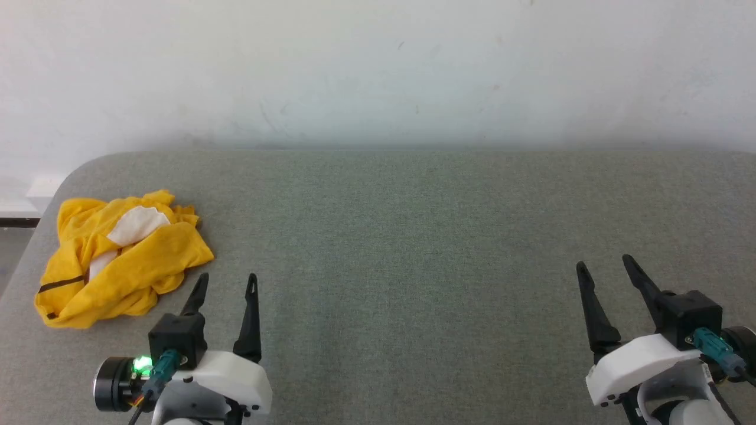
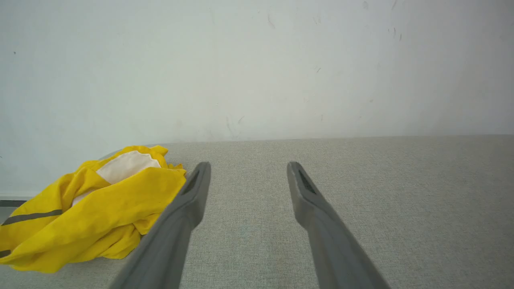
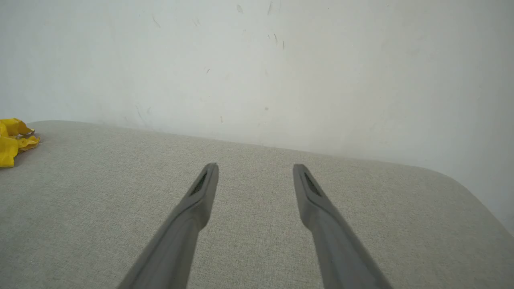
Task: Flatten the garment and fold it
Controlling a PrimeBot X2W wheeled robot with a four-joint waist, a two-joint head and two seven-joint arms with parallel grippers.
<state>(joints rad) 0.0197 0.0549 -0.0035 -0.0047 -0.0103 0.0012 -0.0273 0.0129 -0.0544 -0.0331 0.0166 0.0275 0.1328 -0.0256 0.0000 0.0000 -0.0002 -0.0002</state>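
Observation:
The garment [image 1: 118, 257] is a bright-yellow shirt lying crumpled in a heap at the table's left end, a white patch and a dark stripe showing among its folds. My left gripper [image 1: 227, 277] stands open just to its right, near the front edge, holding nothing. In the left wrist view the garment [image 2: 96, 208] lies left of the open left gripper [image 2: 247, 164], its edge behind the left finger. My right gripper [image 1: 603, 262] is open and empty far to the right. In the right wrist view a corner of the garment [image 3: 12, 138] shows at the far left, well away from the right gripper [image 3: 255, 165].
The grey fabric-covered table [image 1: 413, 236] has rounded corners and runs back to a white wall [image 1: 378, 65]. Its left edge lies close to the heap. A wide bare stretch of cloth surface spreads between the two grippers.

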